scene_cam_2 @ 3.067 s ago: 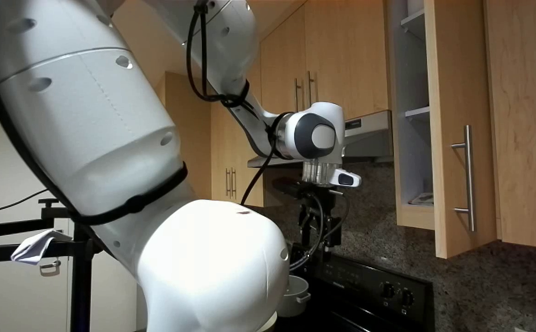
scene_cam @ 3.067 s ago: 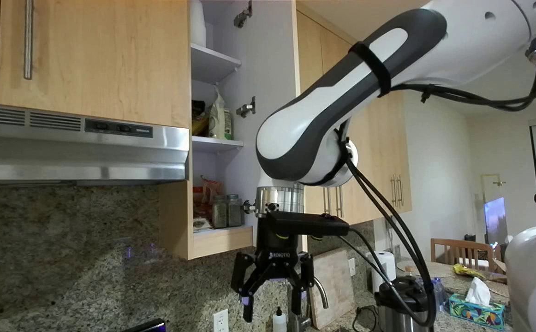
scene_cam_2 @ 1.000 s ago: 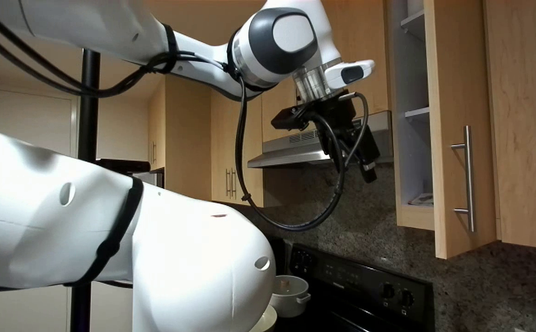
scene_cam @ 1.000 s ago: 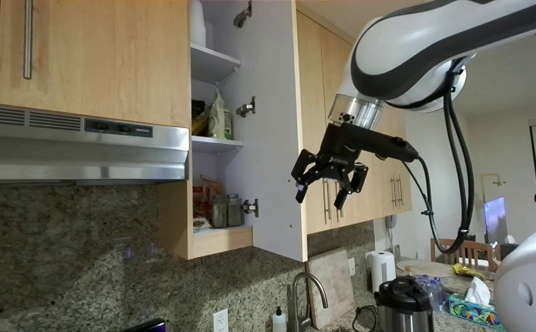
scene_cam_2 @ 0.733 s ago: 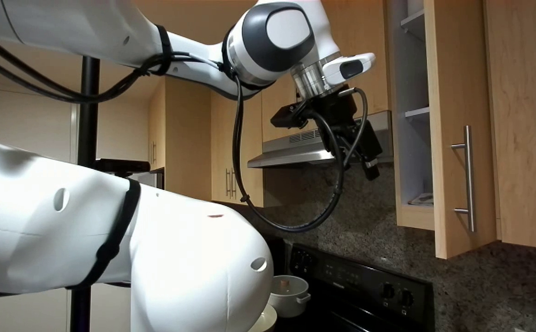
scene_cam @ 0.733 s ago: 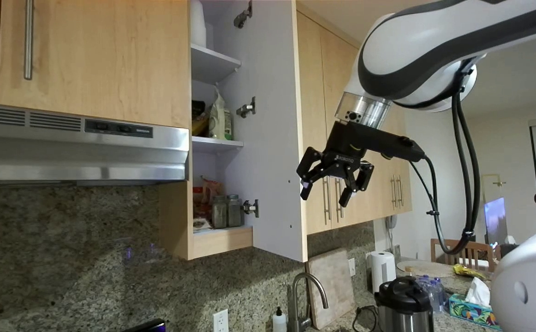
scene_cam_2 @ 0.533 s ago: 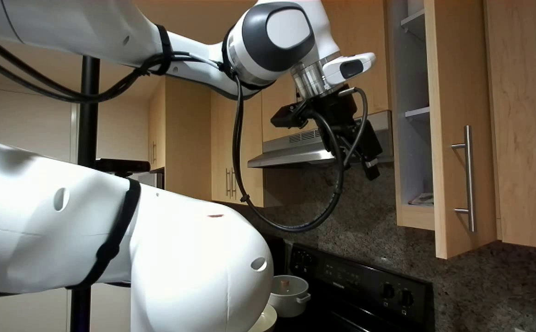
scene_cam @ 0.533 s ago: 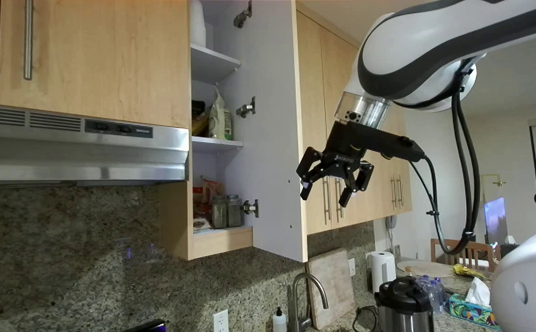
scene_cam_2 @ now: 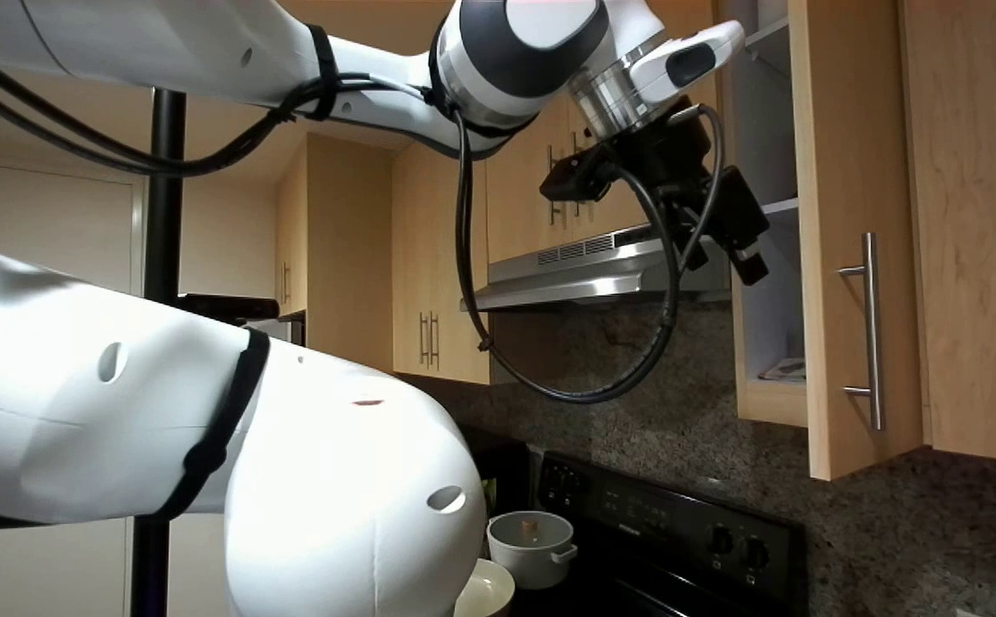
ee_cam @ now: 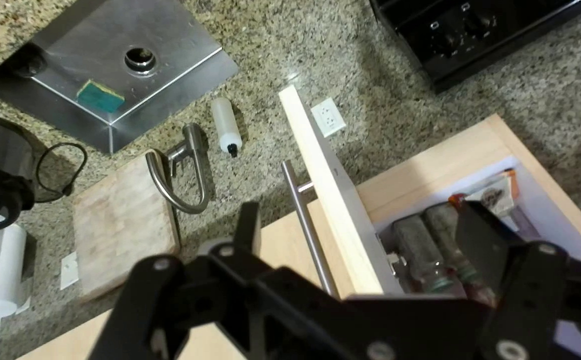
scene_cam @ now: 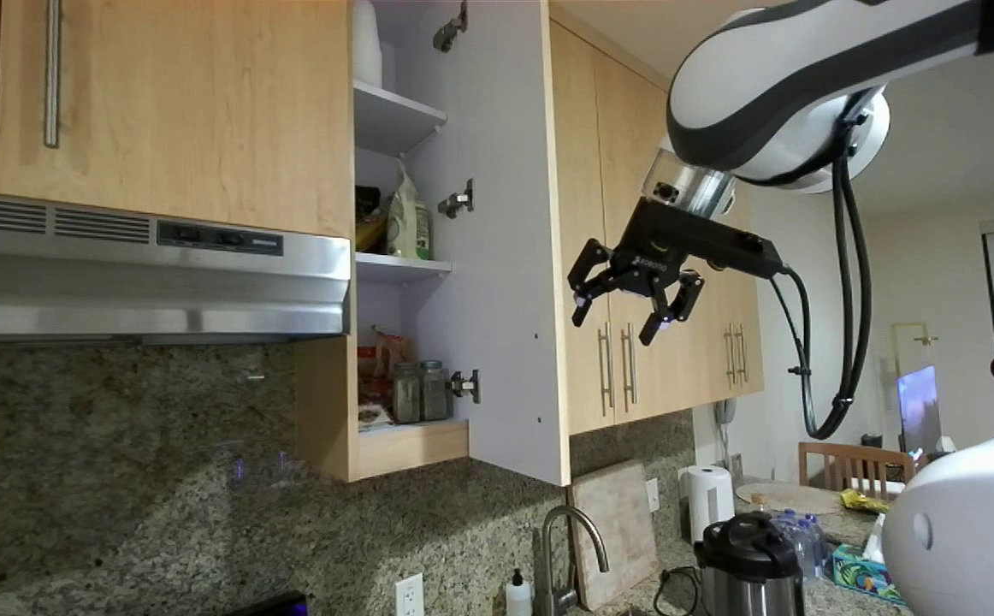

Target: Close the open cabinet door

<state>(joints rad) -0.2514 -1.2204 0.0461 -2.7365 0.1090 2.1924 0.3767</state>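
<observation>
The open cabinet door (scene_cam: pixel 510 257) stands swung out, its pale inner face showing beside the shelves. Its maple outer face (scene_cam_2: pixel 854 171) and bar handle (scene_cam_2: pixel 872 334) show in an exterior view. My gripper (scene_cam: pixel 614 325) is open and empty, tilted downward, just left of the door's free edge in that view; it also shows in an exterior view (scene_cam_2: pixel 725 261). In the wrist view the door's edge (ee_cam: pixel 328 190) and handle (ee_cam: pixel 310 230) lie in line with the gap between the spread fingers (ee_cam: pixel 365 235). I see no contact; the exact distance cannot be told.
Jars (scene_cam: pixel 420 393) and bags stand on the cabinet shelves. A steel range hood (scene_cam: pixel 163 282) is left of the cabinet. Closed doors with paired handles (scene_cam: pixel 617 368) are behind the gripper. A faucet (scene_cam: pixel 582 530), a black-lidded pot (scene_cam: pixel 749 552) and a stove (scene_cam_2: pixel 669 531) are below.
My gripper has risen from low in front of the door and shifted right in both exterior views. Lately it has gone further up and tilted more. The door has not moved.
</observation>
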